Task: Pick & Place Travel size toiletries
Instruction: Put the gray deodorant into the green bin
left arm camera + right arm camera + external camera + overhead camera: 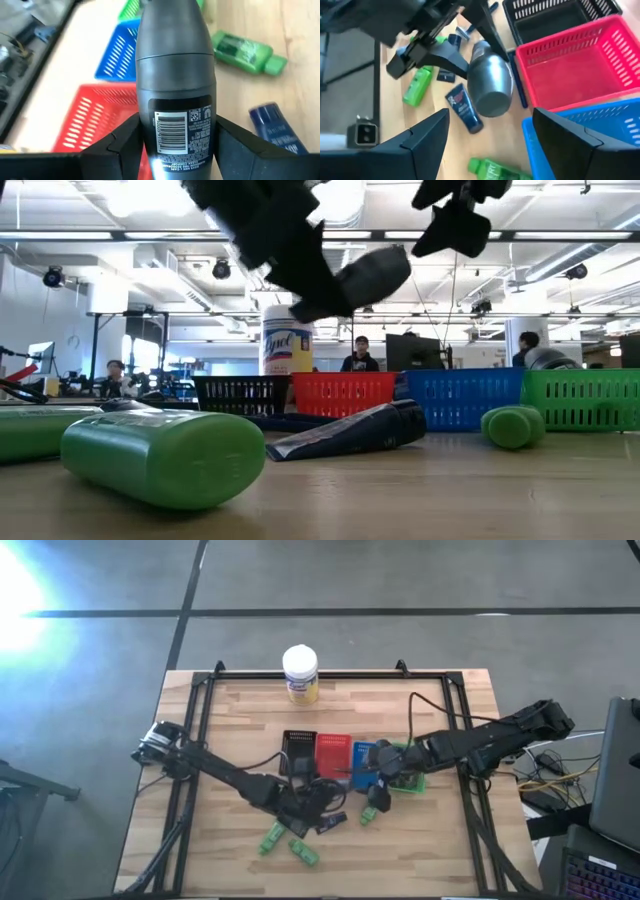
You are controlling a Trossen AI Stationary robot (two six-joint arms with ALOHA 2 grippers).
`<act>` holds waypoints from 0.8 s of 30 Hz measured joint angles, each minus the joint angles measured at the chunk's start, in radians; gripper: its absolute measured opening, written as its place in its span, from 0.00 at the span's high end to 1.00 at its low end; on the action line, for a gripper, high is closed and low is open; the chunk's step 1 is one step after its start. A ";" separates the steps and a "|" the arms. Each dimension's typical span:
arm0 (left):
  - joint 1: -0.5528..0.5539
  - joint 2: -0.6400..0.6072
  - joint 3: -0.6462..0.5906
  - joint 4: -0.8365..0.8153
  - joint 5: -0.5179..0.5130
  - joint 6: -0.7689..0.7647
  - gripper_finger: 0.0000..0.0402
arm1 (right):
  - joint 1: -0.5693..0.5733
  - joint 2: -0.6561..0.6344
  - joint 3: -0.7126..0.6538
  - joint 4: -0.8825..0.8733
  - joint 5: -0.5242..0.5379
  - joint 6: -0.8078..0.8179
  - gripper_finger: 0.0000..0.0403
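Wood planks [230,730] carry green tubes [272,837] at front-left. My left gripper [176,145] grips a grey bottle [175,85] above the table, near the red tray [333,753]. My right gripper [490,130] hangs partly open. People sit behind.

The wooden table [230,720] carries a yellow jar [300,675] at 12 o'clock, four trays [335,755] in the centre, and green tubes [290,843] and navy packets [330,824] toward 6 o'clock.

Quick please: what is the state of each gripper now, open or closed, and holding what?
Left gripper: closed on a dark grey plastic mini bottle, lifted near the trays.
Right gripper: open, holding nothing.
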 joint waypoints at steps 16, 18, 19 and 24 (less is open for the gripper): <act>0.033 -0.002 0.113 0.007 -0.071 0.176 0.50 | -0.047 0.014 -0.002 0.057 0.048 0.272 0.15; 0.038 -0.003 0.121 0.009 -0.074 0.192 0.50 | -0.047 0.014 -0.002 0.070 0.046 0.287 0.15; 0.040 -0.003 0.122 0.012 -0.074 0.197 0.50 | -0.047 0.014 -0.002 0.078 0.047 0.298 0.14; 0.052 -0.003 0.120 0.027 -0.073 0.212 0.50 | -0.050 0.014 -0.002 0.076 0.046 0.334 0.18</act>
